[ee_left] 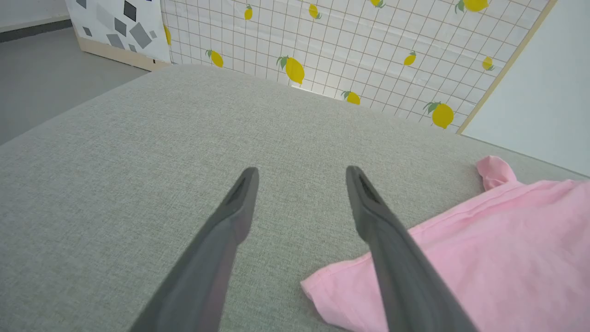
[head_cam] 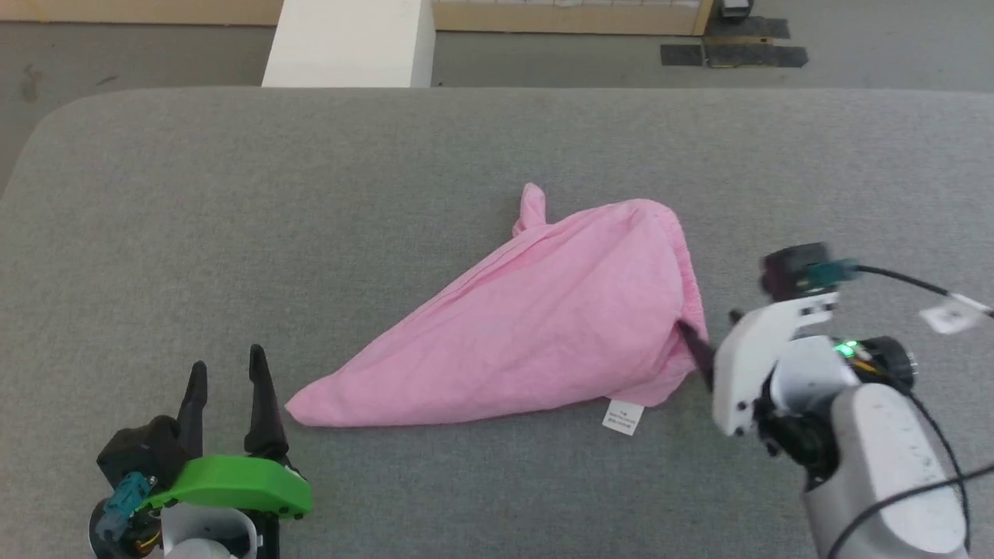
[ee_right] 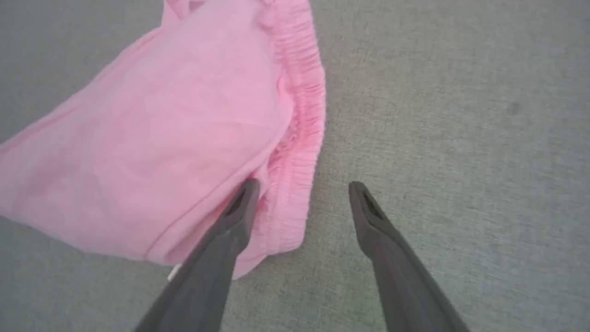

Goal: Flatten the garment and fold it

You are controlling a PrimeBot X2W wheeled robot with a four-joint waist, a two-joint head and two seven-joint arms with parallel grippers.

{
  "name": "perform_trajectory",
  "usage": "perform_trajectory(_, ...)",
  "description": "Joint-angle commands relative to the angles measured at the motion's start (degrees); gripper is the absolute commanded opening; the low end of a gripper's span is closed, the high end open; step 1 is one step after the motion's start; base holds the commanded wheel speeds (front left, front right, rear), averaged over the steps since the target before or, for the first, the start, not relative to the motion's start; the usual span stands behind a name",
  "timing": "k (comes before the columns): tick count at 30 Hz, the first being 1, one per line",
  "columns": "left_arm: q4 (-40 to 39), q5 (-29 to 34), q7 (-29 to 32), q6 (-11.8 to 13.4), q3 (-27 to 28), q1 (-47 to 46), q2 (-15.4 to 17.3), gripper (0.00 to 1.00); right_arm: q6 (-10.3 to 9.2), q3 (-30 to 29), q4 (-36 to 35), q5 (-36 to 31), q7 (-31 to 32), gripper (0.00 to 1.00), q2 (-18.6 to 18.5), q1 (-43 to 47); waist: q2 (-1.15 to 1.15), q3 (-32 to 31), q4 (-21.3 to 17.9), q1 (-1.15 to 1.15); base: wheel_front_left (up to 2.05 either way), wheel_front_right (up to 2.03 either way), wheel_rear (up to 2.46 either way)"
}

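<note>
The pink garment point(head_cam: 536, 326) lies bunched on the grey padded top point(head_cam: 233, 194), its long axis running from the corner near my open left gripper point(head_cam: 227, 363) to the elastic waistband point(ee_right: 299, 92), whose edge sits between the spread, empty fingers of my right gripper point(ee_right: 302, 193).

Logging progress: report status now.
Left gripper open, empty. Right gripper open at elastic waistband. Pink garment crumpled, unfolded. Nothing obstructing.
</note>
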Motion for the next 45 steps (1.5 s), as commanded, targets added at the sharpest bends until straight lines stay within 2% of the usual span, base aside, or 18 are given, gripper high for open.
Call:
perform_trajectory(1,0.13,0.21,-0.54,-0.42,-0.13,-0.13,-0.22,1.00,-0.09,0.91,0.97,-1.06,1.88,1.00,-0.04,-0.77,0.00,1.21,1.21,0.00,0.00,0.00,0.00)
perform_trajectory(4,0.61,-0.20,-0.58,-0.93,-0.37,-0.94,-0.32,1.00,-0.09,3.71,2.39,-3.32,3.68,1.00,-0.04,-1.59,0.00,2.13,1.97,0.00,0.00,0.00,0.00)
perform_trajectory(7,0.93,-0.53,-0.61,-1.19,-0.21,-1.67,-0.06,1.00,-0.09,6.13,3.80,-2.21,2.76,1.00,-0.04,-1.70,0.00,2.53,2.37,0.00,0.00,0.00,0.00)
perform_trajectory(9,0.99,-0.64,-0.64,-1.17,-0.04,-2.09,0.15,1.00,-0.09,6.54,4.35,-0.86,1.44,0.18,-0.04,-1.81,0.00,2.65,2.45,0.00,0.00,0.00,0.00)
perform_trajectory(10,1.00,-0.67,-0.65,-1.15,0.02,-2.26,0.25,1.00,-0.09,6.28,4.27,-0.22,0.35,0.00,-0.04,-1.88,0.00,2.61,2.39,0.00,0.00,0.00,0.00)
perform_trajectory(13,1.13,-0.57,-0.66,-1.29,-0.27,-2.45,0.43,1.00,-0.09,3.20,2.84,0.59,-2.41,0.00,-0.04,-1.18,0.00,1.92,2.11,0.00,0.00,0.00,0.00)
perform_trajectory(16,1.25,-0.53,-0.65,-1.24,-0.58,-2.08,0.38,1.00,-0.09,-1.97,-1.75,0.87,-4.03,0.00,-0.04,2.39,0.00,0.68,1.47,0.00,0.00,0.00,0.00)
perform_trajectory(20,1.17,-0.83,-0.52,-1.31,-0.99,-1.31,0.13,1.00,-0.09,-7.75,-10.07,0.54,-1.35,0.00,-0.04,12.35,0.00,-0.42,0.31,0.00,0.00,0.00,0.00)
perform_trajectory(22,0.89,-0.91,-0.34,-1.35,-1.27,-1.03,0.17,1.00,-0.09,-11.00,-15.06,3.09,2.08,0.00,-0.04,20.91,0.00,-0.39,-0.98,0.00,0.00,0.00,0.00)
perform_trajectory(26,0.43,-1.02,0.06,-1.41,-1.44,-0.92,0.52,1.00,-0.09,-12.00,-16.90,7.56,3.12,0.00,-0.04,26.61,0.00,0.05,-2.96,0.00,0.00,0.00,0.00)
perform_trajectory(27,0.40,-1.04,0.22,-1.45,-1.51,-0.91,0.62,1.00,-0.09,-11.83,-16.81,8.84,2.51,0.05,-0.04,26.87,0.00,0.03,-3.31,0.00,0.00,0.00,0.00)
perform_trajectory(28,0.38,-1.03,0.44,-1.51,-1.63,-0.90,0.77,1.00,-0.09,-11.58,-16.71,9.83,1.45,1.00,-0.04,26.92,0.00,0.01,-3.64,0.00,0.00,0.00,0.00)
perform_trajectory(31,0.12,-1.10,1.14,-1.60,-1.87,-1.10,1.13,1.00,-0.09,-13.49,-16.62,12.54,-2.91,1.00,-0.04,25.75,0.00,-0.13,-4.09,0.00,0.00,0.00,0.00)
perform_trajectory(35,-1.63,-2.13,6.28,-1.89,-3.44,-2.46,1.19,1.00,-0.09,-20.63,-16.71,12.31,-9.14,1.00,-0.04,23.33,0.00,-0.12,-4.19,0.00,0.00,0.00,0.00)
perform_trajectory(38,-3.06,-2.41,16.85,-3.62,-7.64,-5.47,2.89,1.00,-0.09,-24.81,-16.67,10.74,-10.65,1.00,-0.04,21.69,0.00,0.13,-4.11,0.00,0.00,0.00,0.00)
perform_trajectory(42,-2.85,-1.94,33.92,-3.08,-12.00,-9.61,5.91,1.00,-0.09,-26.31,-16.73,10.50,-10.75,1.00,-0.04,20.09,0.00,0.70,-4.64,0.00,0.00,0.00,0.00)
perform_trajectory(45,-1.92,-0.53,42.22,-2.34,-13.82,-12.65,8.10,1.00,-0.09,-25.63,-16.68,10.58,-10.85,1.00,-0.04,19.41,0.00,1.34,-5.63,0.00,0.00,0.00,0.00)
